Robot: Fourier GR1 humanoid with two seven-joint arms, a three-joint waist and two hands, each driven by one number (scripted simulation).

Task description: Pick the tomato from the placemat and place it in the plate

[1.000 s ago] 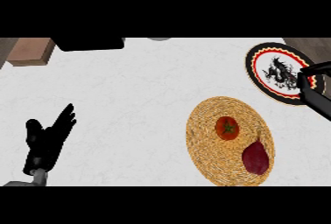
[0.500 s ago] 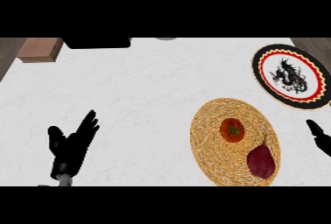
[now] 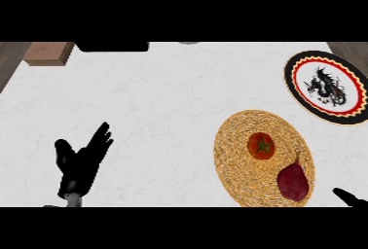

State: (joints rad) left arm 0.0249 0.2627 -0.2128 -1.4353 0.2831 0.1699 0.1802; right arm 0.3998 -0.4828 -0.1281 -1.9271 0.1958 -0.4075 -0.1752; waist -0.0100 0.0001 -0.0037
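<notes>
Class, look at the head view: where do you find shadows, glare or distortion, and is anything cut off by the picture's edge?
Head view: lighting is flat and even, with no glare on the counter; no clear shadow shows under the tomato or the left hand; the round plate looks stretched into an oval; the right hand is cut off at the lower right edge.

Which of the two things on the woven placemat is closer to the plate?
The tomato, round and red with a green stem; the dark red vegetable lies farther from the plate.

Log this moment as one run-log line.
phase: pre-grasp | tomato: on placemat, untouched | plate: holds no tomato | left hand: open, resting | right hand: lower right edge
</notes>
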